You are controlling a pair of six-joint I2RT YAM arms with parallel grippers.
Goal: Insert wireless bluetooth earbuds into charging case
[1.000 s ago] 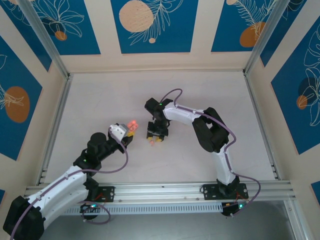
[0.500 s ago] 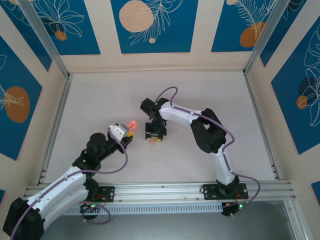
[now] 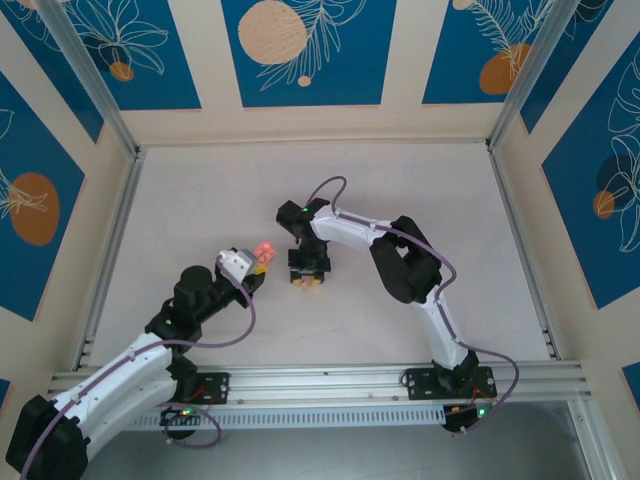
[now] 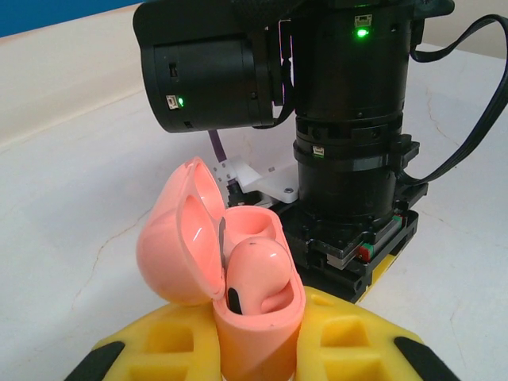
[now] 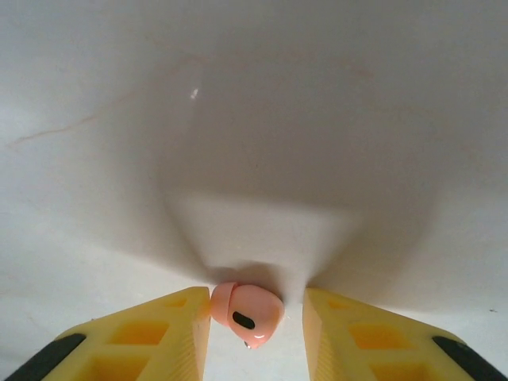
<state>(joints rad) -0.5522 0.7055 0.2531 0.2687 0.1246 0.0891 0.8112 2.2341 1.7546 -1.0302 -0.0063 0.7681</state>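
The right hand (image 5: 255,317) has its fingers still open around the loose earbud (image 5: 246,308), which lies between the tips on the counter (image 5: 333,111). Over the last second this hand has barely moved, staying close to the left hand (image 4: 258,357) near the counter's middle. The left hand is clamped on the charging case (image 4: 190,254), holding it upright with the lid swung open. With the two hands now just beside each other, gripping the bud looks like the next step. The case is glossy coral-pink and paler inside. A seated earbud (image 4: 258,274) already fills one well, and the well behind it looks empty.
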